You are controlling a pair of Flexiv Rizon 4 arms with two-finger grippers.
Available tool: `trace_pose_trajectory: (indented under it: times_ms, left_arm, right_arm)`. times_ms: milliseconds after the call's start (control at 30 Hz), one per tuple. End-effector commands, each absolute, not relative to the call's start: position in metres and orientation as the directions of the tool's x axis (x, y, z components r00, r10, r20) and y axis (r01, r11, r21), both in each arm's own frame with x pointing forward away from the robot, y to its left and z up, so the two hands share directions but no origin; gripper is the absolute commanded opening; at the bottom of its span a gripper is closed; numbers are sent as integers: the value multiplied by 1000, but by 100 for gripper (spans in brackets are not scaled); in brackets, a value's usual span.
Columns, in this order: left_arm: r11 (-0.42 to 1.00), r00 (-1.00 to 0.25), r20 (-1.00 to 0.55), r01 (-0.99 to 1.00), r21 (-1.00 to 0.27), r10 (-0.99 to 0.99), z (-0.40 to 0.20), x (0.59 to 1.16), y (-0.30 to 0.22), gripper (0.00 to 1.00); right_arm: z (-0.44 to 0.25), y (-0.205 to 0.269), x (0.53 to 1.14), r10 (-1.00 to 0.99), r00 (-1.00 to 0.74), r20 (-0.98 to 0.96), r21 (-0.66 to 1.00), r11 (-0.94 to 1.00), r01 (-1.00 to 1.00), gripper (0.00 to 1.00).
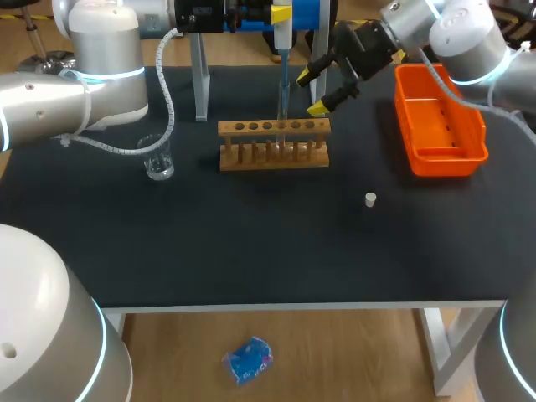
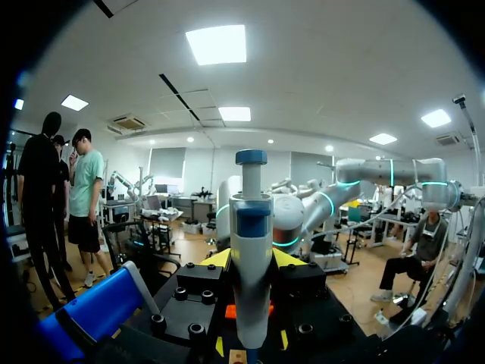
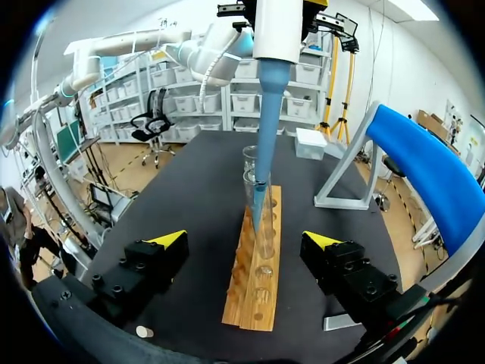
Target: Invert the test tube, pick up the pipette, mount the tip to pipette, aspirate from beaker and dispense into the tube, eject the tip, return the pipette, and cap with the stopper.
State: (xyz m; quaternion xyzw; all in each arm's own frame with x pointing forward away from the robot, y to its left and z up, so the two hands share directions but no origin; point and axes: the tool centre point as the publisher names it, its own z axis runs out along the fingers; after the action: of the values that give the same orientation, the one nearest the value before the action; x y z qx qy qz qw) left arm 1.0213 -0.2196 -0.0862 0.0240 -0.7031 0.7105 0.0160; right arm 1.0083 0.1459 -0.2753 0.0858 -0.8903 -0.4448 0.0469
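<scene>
The left hand (image 2: 251, 262) is closed on the body of the pipette (image 1: 284, 33) and holds it upright above the rear middle of the table (image 1: 251, 243). In the left wrist view the pipette stands between the two black finger blocks, with the yellow pads showing on either side of it. A blue tip (image 1: 282, 84) is fitted to the lower end of the pipette and points straight down. In the right wrist view the lower end of the tip is inside the mouth of a glass test tube (image 3: 260, 201). The test tube stands upright in the wooden rack (image 1: 274, 144). The right hand (image 1: 311, 90) is open, with its yellow-tipped fingers spread wide apart. It hangs just beside the tip, above the right end of the rack, and touches neither the tip nor the test tube. The beaker (image 1: 157, 157) stands on the table to the left of the rack, apart from it. The white stopper (image 1: 370, 199) lies on the table in front of the rack and to its right, well apart from both hands. An orange bin (image 1: 444, 163) sits at the right side of the table.
</scene>
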Motion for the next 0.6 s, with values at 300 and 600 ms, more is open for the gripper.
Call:
trace_pose_trajectory:
  times_ms: [300, 600]
  left_arm:
    - [6, -999, 43, -43, -999, -7, -84, 1019, -221, 0]
    - [8, -1000, 26, -26, -1000, -10, -80, 1014, -218, 0]
  right_arm:
    - [-274, 145, 1009, -197, -980, 9, 799, 591, -112, 100]
    - [-274, 145, 1009, -197, -980, 9, 799, 591, -112, 100]
